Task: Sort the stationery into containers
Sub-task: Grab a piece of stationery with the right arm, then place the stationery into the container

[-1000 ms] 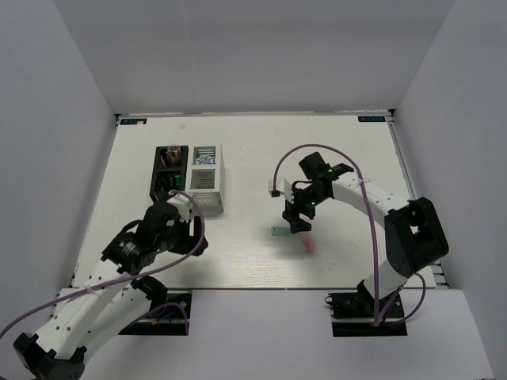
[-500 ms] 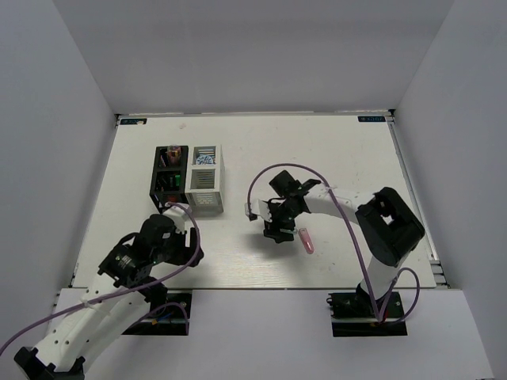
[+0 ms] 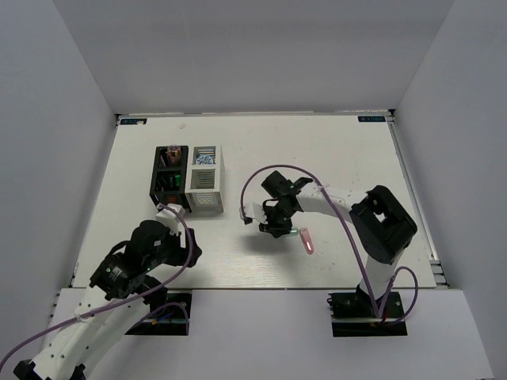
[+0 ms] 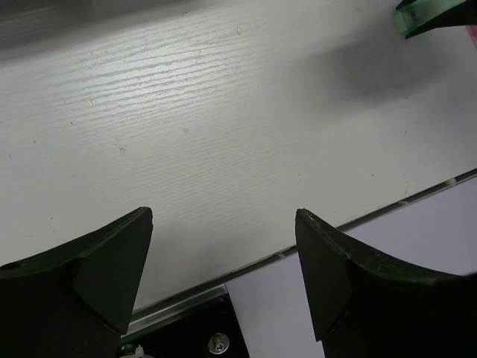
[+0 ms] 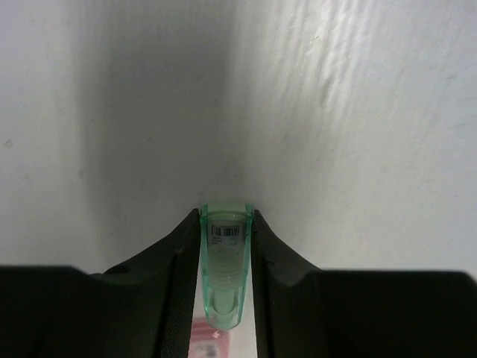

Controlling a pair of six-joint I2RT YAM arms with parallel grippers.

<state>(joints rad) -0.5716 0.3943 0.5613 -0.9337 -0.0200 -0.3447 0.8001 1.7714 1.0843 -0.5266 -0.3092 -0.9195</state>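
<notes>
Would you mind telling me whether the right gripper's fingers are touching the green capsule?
Touching. The right wrist view shows the green capsule between the right gripper's fingers, both inner faces flush against its sides, no gap.

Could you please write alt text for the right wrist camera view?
The right gripper pinches a translucent green capsule with a barcode label between its black fingers, over the white table. A pink piece shows between the fingers at the bottom edge.
</notes>
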